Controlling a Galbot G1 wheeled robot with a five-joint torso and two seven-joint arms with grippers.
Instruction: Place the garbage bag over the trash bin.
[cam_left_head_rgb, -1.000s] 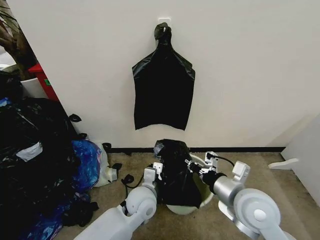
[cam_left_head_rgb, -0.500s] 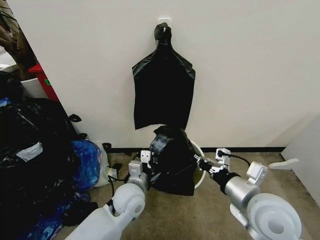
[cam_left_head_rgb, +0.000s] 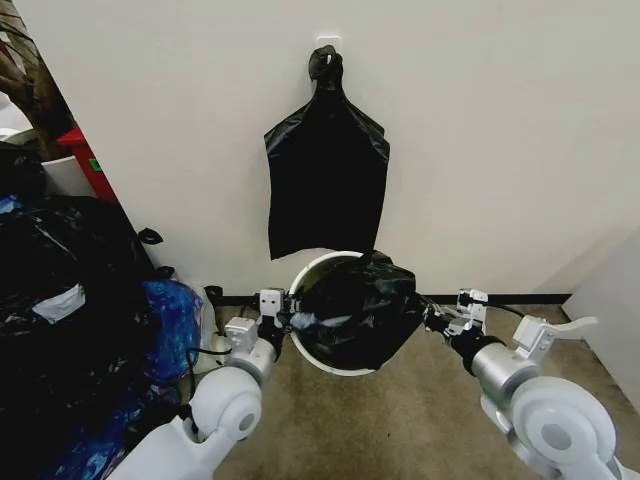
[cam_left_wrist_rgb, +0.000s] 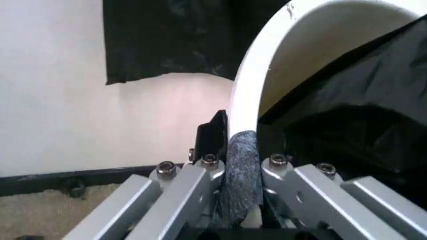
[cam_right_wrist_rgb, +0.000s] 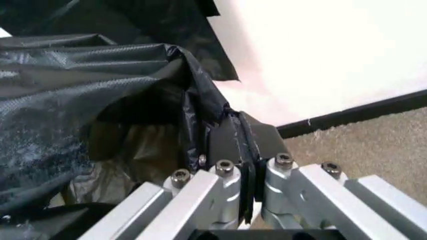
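Nearest the camera, both arms reach fwd & apart. Left tool (cam_left_head_rgb: 282, 318) is clamped on the rolled rim of the trash bin (cam_left_head_rgb: 312, 268); wrist view shows its padded fingers (cam_left_wrist_rgb: 240, 170) pinching the white rim w/ almost no gap. Right tool (cam_left_head_rgb: 436, 318) is pinched tight on an edge of the garbage bag (cam_left_head_rgb: 355, 310); its dark pads (cam_right_wrist_rgb: 230, 142) squeeze the black film.

Change vs a sec ago: the bin was upright on the floor under a draped bag; now it is lifted & tipped, mouth facing the robot, & the bag is pulled sideways across the opening. The arms have spread wider. Judged: bag covers most of the mouth, but the upper-left rim is bare, so fitting isn't done.

Behind, a single black bag (cam_left_head_rgb: 328, 180) hangs on the wall.
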